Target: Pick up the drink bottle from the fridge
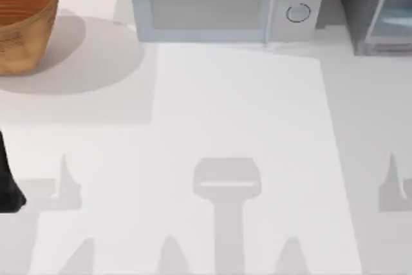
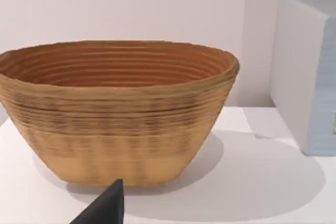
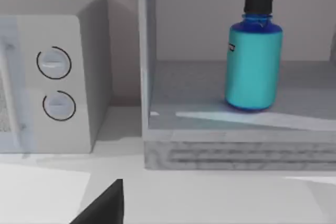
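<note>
The microwave stood left of the open fridge; the drink bottle stood upright inside, unobstructed; I cannot tell either gripper's finger state

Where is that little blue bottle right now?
The drink bottle stands upright on the fridge shelf in the right wrist view, just beyond the microwave; the fridge sits at the table's far right.

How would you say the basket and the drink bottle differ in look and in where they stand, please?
The basket is wide, open-topped and woven in tan and brown; the drink bottle is a slim cyan cylinder closed with a black cap. The basket sits out on the table at its far left, beside the microwave; the bottle stands on the floor inside the fridge. Both stand upright, untouched.
</note>
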Robot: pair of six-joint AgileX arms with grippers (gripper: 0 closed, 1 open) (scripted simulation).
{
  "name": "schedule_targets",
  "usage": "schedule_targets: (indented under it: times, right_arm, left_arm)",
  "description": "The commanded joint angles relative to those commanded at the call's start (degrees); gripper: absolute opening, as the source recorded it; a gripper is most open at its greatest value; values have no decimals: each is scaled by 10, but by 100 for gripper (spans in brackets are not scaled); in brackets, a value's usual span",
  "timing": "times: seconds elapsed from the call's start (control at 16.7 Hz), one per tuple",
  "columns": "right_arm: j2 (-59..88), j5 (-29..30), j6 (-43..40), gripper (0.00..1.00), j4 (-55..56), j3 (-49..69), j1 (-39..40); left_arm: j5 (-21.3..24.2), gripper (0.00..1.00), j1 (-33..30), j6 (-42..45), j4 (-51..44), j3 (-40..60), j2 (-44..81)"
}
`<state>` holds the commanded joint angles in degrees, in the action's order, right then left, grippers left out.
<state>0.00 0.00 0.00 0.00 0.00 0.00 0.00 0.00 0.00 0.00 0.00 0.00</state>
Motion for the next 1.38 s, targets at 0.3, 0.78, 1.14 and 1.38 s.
schedule_targets:
  times: [0.3, 0.78, 1.14, 1.38]
  right_arm:
    - [35, -15, 0, 100, 36, 6, -13]
    - [380, -117, 4, 100, 357, 44, -116]
    - [725, -206, 9, 100, 641, 67, -211]
    - [896, -255, 10, 100, 795, 85, -264]
  left_arm:
    - [0, 100, 0, 0, 0, 0, 0]
    - [0, 100, 0, 0, 0, 0, 0]
    - [0, 100, 0, 0, 0, 0, 0]
    - [0, 100, 0, 0, 0, 0, 0]
